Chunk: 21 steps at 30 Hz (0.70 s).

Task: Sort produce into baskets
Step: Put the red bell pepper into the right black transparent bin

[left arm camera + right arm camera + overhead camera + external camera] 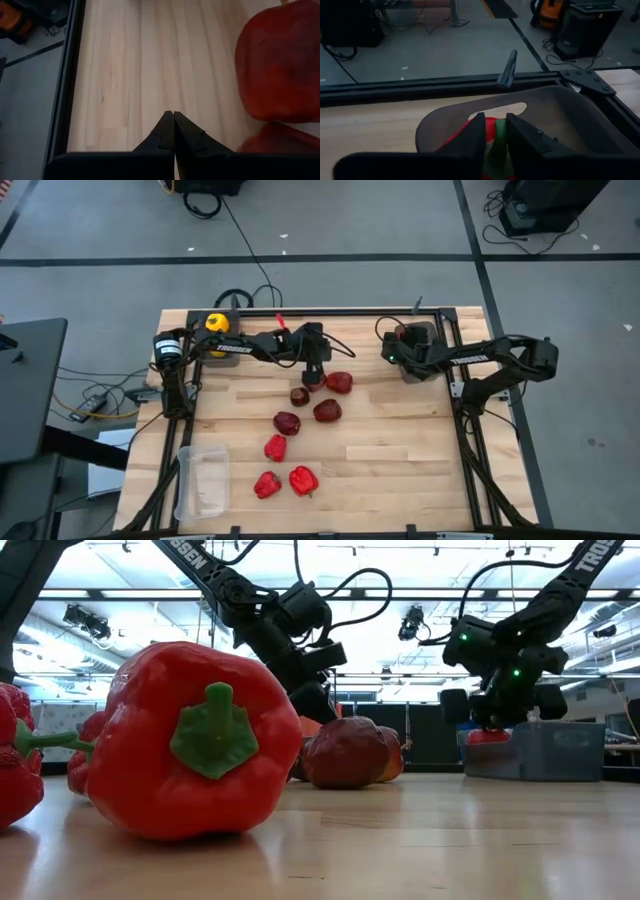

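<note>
My right tool [495, 137] sits inside the dark grey shallow basket [560, 112], fingers slightly apart around a glossy red pepper's green stem [496, 142], likely releasing it. My left tool [173, 131], pinched together and empty, hovers beside loose red apples [327, 411] mid-counter [400, 450].

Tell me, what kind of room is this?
Probably a robot lab or workshop. Two robot arms work at a wooden table framed with metal, cables run over a grey floor marked with tape, and long ceiling lights show behind.
</note>
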Motion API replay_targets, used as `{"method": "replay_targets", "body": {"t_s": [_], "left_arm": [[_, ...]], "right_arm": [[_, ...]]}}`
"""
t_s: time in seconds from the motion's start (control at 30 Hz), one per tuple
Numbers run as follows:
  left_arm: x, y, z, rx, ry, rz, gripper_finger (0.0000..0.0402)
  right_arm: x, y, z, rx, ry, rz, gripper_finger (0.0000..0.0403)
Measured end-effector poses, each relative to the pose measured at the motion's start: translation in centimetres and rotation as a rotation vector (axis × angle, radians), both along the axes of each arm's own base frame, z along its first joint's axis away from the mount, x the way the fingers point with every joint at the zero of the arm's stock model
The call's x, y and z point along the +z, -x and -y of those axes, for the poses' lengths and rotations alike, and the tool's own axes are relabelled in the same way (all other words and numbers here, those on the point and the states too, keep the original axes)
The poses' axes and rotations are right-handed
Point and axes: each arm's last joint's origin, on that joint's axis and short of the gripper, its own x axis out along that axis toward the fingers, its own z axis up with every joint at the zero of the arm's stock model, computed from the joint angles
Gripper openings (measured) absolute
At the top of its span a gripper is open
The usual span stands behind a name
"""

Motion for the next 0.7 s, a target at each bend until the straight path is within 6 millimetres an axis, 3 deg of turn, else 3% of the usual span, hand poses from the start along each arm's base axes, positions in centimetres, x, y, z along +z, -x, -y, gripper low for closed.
{"method": "replay_targets", "body": {"t_s": [0.23, 0.4, 0.57, 0.7], "left_arm": [[0.4, 0.4, -0.7, 0.024, 0.003, 0.001, 0.0001], [3.0, 1.3, -1.0, 0.07, 0.032, 0.065, 0.0001], [5.7, 3.7, 0.1, 0.097, 0.064, 0.117, 0.0001], [5.8, 6.5, 2.1, 0.133, 0.138, 0.128, 0.0001]], "right_arm": [[0.8, 0.2, -0.1, -0.001, 0.028, 0.019, 0.0139], [2.1, 0.3, -0.3, 0.035, 0.053, 0.002, 0.0164], [3.8, 0.2, -1.2, 0.109, 0.088, 0.0, 0.0184], [4.7, -0.6, -2.4, 0.314, 0.045, -0.011, 0.019]]}}
